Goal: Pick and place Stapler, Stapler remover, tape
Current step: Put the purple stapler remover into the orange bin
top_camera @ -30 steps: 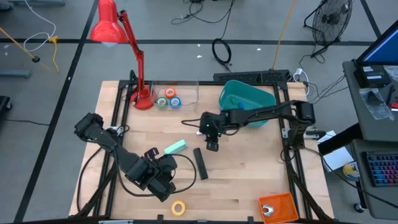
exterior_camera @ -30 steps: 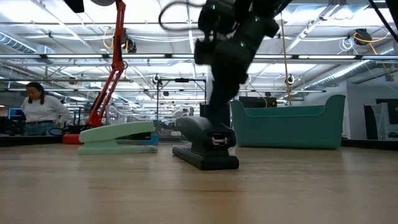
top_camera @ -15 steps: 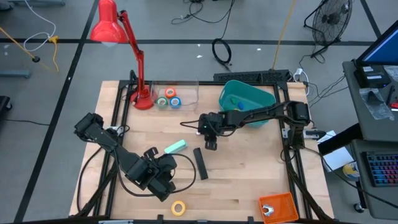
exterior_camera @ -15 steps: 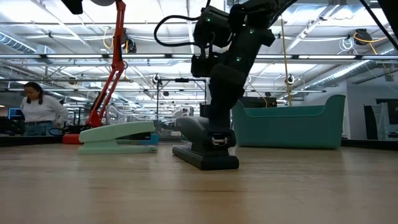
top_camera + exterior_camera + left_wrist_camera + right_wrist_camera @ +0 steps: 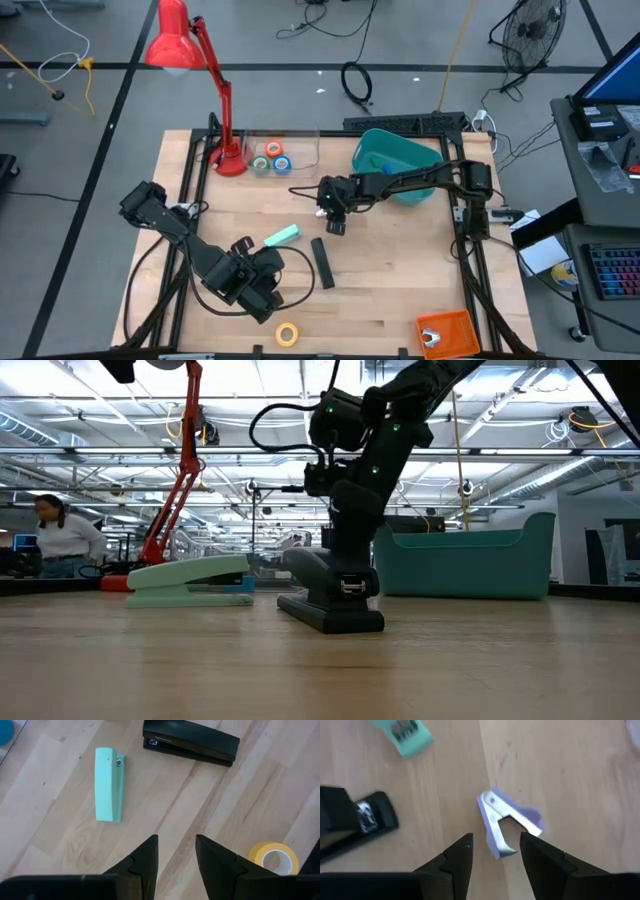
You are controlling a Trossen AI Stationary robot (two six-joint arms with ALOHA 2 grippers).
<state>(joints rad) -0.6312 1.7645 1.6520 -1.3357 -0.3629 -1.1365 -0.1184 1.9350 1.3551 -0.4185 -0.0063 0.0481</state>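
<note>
My right gripper [image 5: 492, 857] hangs over mid-table with its fingers apart and nothing between them — the staple remover [image 5: 507, 824] lies on the wood just ahead of the tips. The black stapler [image 5: 322, 262] rests nearby beside a mint one [image 5: 282, 236]. My left gripper [image 5: 176, 857] waits near the front edge, fingers apart and empty, close to the yellow tape [image 5: 288, 334] — the other rolls [image 5: 270, 158] sit by the lamp [image 5: 195, 65].
</note>
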